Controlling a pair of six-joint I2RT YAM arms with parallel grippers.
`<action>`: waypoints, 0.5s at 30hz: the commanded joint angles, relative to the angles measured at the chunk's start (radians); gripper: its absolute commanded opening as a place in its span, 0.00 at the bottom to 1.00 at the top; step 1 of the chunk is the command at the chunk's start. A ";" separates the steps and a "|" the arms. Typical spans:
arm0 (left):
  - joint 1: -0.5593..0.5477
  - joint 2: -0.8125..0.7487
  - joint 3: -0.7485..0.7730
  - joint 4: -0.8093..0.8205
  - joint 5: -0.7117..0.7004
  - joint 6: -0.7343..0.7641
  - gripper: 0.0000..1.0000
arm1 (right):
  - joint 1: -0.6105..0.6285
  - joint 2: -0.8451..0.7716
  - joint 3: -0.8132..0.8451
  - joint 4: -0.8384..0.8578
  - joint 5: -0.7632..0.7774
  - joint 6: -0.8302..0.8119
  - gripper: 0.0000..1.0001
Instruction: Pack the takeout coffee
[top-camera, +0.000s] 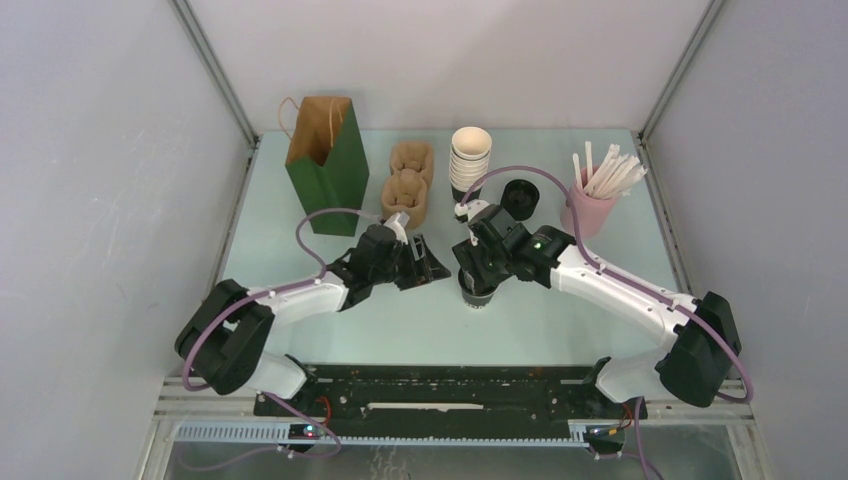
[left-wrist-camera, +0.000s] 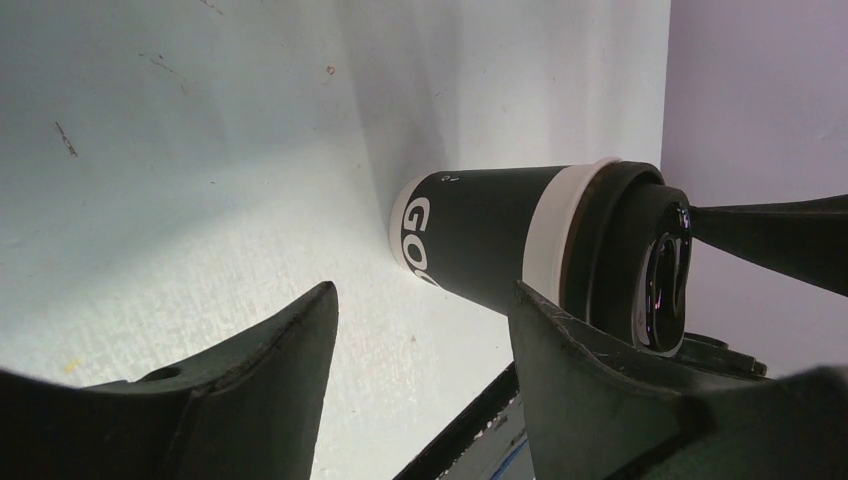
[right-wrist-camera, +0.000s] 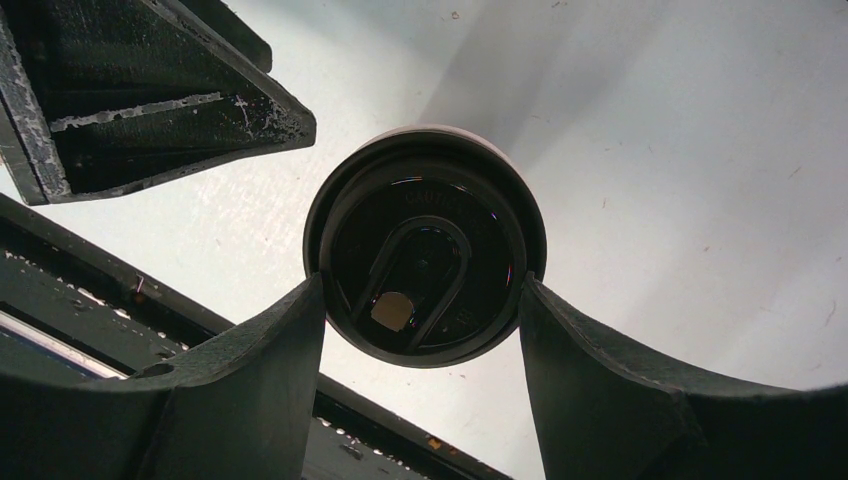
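The takeout coffee (top-camera: 478, 296), a dark paper cup with white lettering and a black lid, stands upright on the table near the middle front. My right gripper (top-camera: 478, 268) comes down on it from above. In the right wrist view its two fingertips (right-wrist-camera: 310, 300) touch opposite sides of the lid (right-wrist-camera: 425, 240), so my right gripper (right-wrist-camera: 422, 285) is shut on it. My left gripper (top-camera: 425, 262) stands open just left of the cup, apart from it. The left wrist view shows the cup (left-wrist-camera: 480, 240) beyond my empty left gripper (left-wrist-camera: 422, 300).
A green paper bag (top-camera: 325, 165) stands open at the back left. Beside it lie brown pulp cup carriers (top-camera: 408, 185), then a stack of white-rimmed cups (top-camera: 470, 160), a stack of black lids (top-camera: 520, 197) and a pink holder of white sticks (top-camera: 588, 205).
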 joint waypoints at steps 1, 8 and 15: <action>0.007 -0.046 -0.012 0.014 -0.001 0.025 0.69 | 0.008 0.000 0.010 0.024 0.004 0.005 0.67; 0.007 -0.058 -0.011 0.001 -0.002 0.029 0.69 | 0.013 0.004 0.000 0.010 0.030 0.008 0.68; 0.007 -0.070 -0.011 -0.008 0.001 0.030 0.69 | 0.012 -0.025 -0.060 0.049 0.021 0.017 0.71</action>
